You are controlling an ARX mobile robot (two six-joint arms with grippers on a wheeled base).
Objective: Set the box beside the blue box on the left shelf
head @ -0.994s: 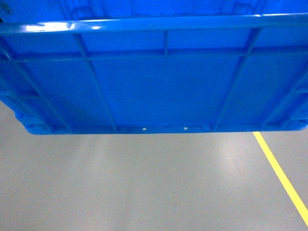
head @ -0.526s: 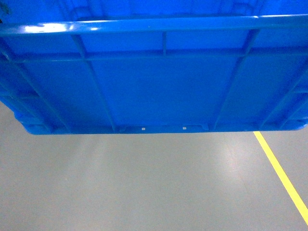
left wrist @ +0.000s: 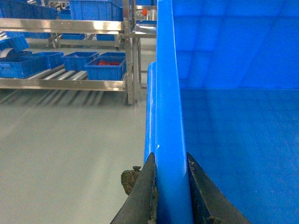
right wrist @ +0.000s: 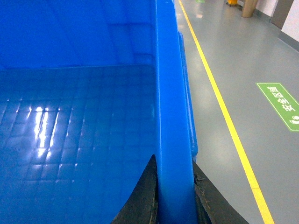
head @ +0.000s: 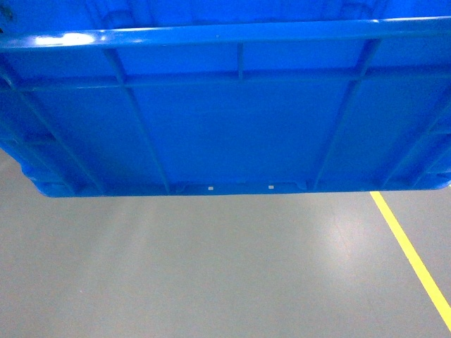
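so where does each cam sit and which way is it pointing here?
Head: on the robot, slanting down at the box's ribbed side, grey floor and yellow line below; no robot parts show.
Left wrist: on the left arm, looking along the box rim toward the left shelf; left gripper fingers straddle the rim.
Right wrist: on the right arm, looking along the opposite rim; right gripper clamps it.
Shared: all see the box; head and right wrist share the yellow line.

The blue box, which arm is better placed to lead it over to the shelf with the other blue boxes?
Left, probably. The left gripper clamps the box rim on the side facing the shelf holding blue crates. The right gripper clamps the opposite rim, beside the yellow floor line.
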